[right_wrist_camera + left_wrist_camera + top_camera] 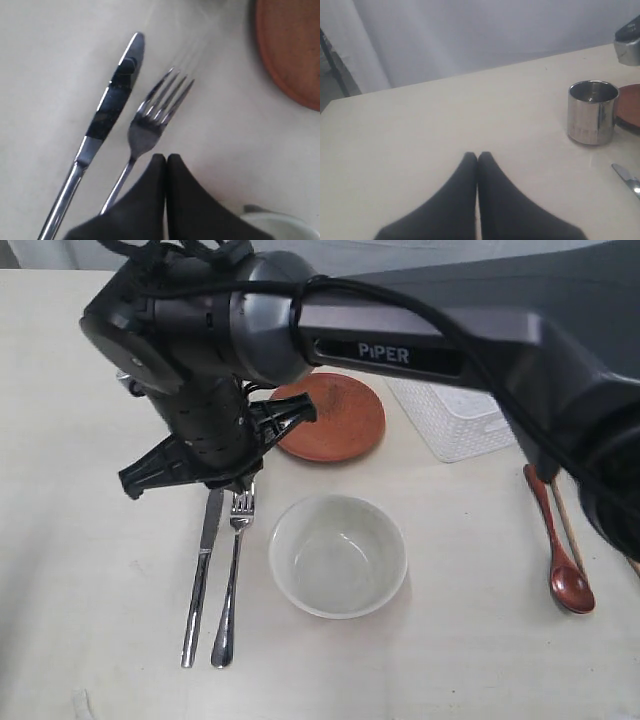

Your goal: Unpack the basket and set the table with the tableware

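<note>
My right gripper (238, 483) reaches across to the left of the table (90, 570) and hangs shut and empty over the upper ends of the steel knife (203, 575) and fork (230, 585), which lie side by side. In the right wrist view the shut fingertips (159, 161) sit just beside the fork (150, 120), with the knife (112, 107) one place further out. The pale bowl (338, 555) stands to the right of the cutlery and the reddish-brown plate (340, 420) behind it. The red spoon (560, 555) and chopsticks (568, 525) lie at the right. My left gripper (477, 156) is shut and empty above bare table, and the steel cup (591, 112) stands upright beyond it.
The white lattice basket (455, 420) stands behind the plate at the right, partly under my right arm (420, 340). That arm hides the cup in the exterior view. In the left wrist view the plate's edge (630, 107) and the knife tip (626, 176) show beside the cup.
</note>
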Robot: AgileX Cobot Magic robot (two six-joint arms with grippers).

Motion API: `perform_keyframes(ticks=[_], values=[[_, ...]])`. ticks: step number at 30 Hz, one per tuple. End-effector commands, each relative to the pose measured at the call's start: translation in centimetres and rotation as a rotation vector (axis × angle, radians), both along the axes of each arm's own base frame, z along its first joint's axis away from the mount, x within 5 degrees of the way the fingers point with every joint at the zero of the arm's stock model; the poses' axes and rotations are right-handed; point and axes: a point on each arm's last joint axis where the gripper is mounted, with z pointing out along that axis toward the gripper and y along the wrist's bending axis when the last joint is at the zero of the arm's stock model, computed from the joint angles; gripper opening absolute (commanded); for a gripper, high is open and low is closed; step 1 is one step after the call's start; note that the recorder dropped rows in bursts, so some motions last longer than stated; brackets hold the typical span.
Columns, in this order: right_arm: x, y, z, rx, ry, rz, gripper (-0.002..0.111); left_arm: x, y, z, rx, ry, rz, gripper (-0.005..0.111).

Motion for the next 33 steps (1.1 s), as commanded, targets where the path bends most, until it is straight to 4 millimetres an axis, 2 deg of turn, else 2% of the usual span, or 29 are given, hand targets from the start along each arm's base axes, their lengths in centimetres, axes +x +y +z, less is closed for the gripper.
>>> perform_keyframes(ticks=[1,5,12,27,33], values=[[2.1,-1.0,-0.9,-0.021,0.03,-0.068,0.0,0.0,0.0,0.0,-0.016,-0.007,0.004,0.0],[3.1,-1.5,-1.7,-0.038,0.039,-0.078,0.0,0.0,0.0,0.0,-0.016,-0.007,0.004,0.0],[3.5,-0.6,-4.2,-0.001,0.037,-0.063,0.0,0.0,0.0,0.0,-0.012,-0.007,0.005,0.0],[4.6,-1.2,-4.8,-0.021,0.005,-0.064,0.0,0.0,0.0,0.0,-0.012,-0.007,0.005,0.0],[4.5,-1.1,-6.2,-0.034,0.032,-0.07,0.0,0.0,0.0,0.0,-0.012,-0.007,0.005,0.0]])
